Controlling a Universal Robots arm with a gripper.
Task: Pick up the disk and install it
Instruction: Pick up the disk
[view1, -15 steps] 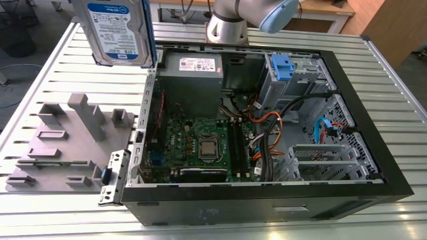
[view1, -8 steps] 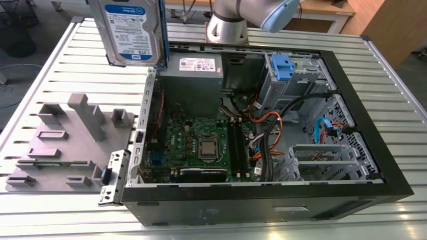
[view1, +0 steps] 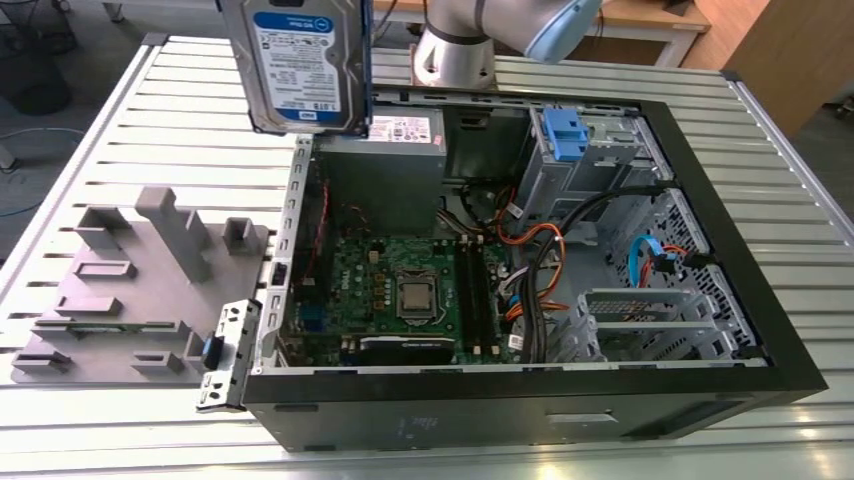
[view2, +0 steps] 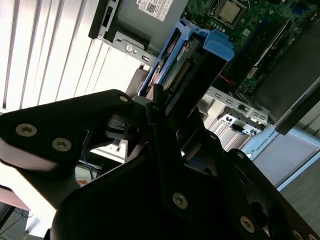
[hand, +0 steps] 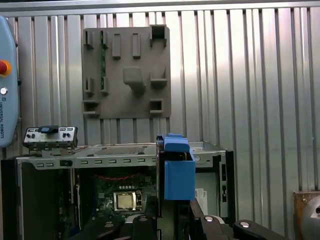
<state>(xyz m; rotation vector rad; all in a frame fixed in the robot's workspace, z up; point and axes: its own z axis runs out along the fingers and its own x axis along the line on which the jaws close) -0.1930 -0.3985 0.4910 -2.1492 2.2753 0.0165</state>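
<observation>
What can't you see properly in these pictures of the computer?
Top of the disk: exterior view, cut off by the upper edge.
Part of the disk's body: second wrist view, hidden behind the pincer clamping it.
Part of the motherboard: first wrist view, covered by the disk.

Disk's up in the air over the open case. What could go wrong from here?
1. In the second wrist view the end effector grips the disk at one end, with most of its length sticking out. A slip would likely drop it onto the power supply or motherboard.
2. Loose orange and black cables run beside the metal drive cage. The disk's blue rails could snag them if it goes in there.
</observation>
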